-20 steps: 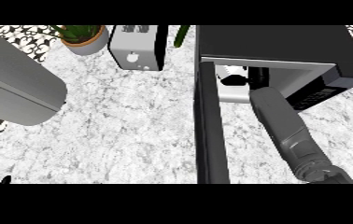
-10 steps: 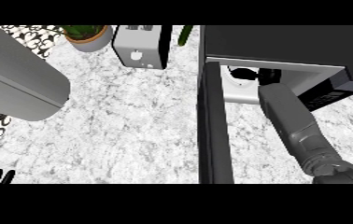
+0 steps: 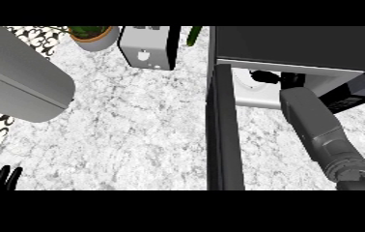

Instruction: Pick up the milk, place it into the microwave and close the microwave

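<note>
The milk (image 3: 246,79) is not in sight; only the white floor and turntable show inside the open microwave (image 3: 285,47), just past its front lip. My right hand (image 3: 269,75) reaches into the cavity, its black fingers curled over the bare turntable. The grey right forearm (image 3: 317,124) runs down to the lower right edge. The microwave's dark door (image 3: 222,129) stands swung out toward me, left of the arm. At the lower left edge, only the raised fingertips of my left hand (image 3: 8,175) show.
A silver toaster (image 3: 147,46) and a potted plant (image 3: 92,35) stand at the back of the marble counter (image 3: 135,129). A large grey rounded shape (image 3: 28,86) fills the left side. The microwave's control panel (image 3: 349,98) lies right of the arm.
My right arm has moved to the right inside the microwave. The left hand's fingertips have risen further into view.
</note>
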`<state>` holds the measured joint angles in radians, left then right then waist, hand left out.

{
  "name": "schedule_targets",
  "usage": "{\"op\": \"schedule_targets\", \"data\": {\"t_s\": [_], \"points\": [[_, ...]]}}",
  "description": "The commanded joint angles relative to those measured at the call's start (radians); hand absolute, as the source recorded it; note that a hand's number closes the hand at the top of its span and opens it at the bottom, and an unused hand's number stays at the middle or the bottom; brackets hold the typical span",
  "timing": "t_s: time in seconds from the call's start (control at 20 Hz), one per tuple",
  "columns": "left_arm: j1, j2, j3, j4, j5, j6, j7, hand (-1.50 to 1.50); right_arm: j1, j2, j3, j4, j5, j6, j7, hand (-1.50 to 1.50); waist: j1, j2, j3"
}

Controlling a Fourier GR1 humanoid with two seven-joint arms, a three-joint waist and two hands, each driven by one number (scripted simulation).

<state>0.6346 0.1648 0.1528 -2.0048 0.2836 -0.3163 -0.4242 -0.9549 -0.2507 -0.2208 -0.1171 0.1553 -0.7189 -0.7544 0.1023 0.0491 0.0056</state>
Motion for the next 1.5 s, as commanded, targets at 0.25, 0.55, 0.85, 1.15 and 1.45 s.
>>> {"op": "schedule_targets", "data": {"t_s": [0.25,0.55,0.85,1.15,1.45], "points": [[-0.038,-0.002,-0.015,0.038,-0.009,-0.003,0.016,-1.50,-0.003,0.009,0.033,0.041,0.049,-0.062,0.011,1.50,0.027,0.006,0.000],[-0.057,0.011,0.010,0.064,-0.008,-0.006,0.010,-1.50,-0.014,0.006,0.053,0.045,0.074,-0.089,0.024,-1.50,0.036,0.008,0.001],[-0.087,0.010,0.007,0.088,-0.017,-0.005,0.005,-1.50,-0.020,0.026,0.050,0.023,0.078,-0.116,0.008,-1.50,0.036,0.010,0.001],[-0.135,0.013,0.004,0.114,-0.033,0.005,0.017,-1.50,-0.043,0.041,0.063,0.044,0.095,-0.077,0.039,-1.50,0.019,0.007,-0.001],[-0.116,0.023,0.015,0.109,-0.018,-0.016,0.017,-1.50,-0.043,0.066,0.062,0.037,0.098,-0.078,0.030,-1.50,0.018,-0.002,0.000]]}}
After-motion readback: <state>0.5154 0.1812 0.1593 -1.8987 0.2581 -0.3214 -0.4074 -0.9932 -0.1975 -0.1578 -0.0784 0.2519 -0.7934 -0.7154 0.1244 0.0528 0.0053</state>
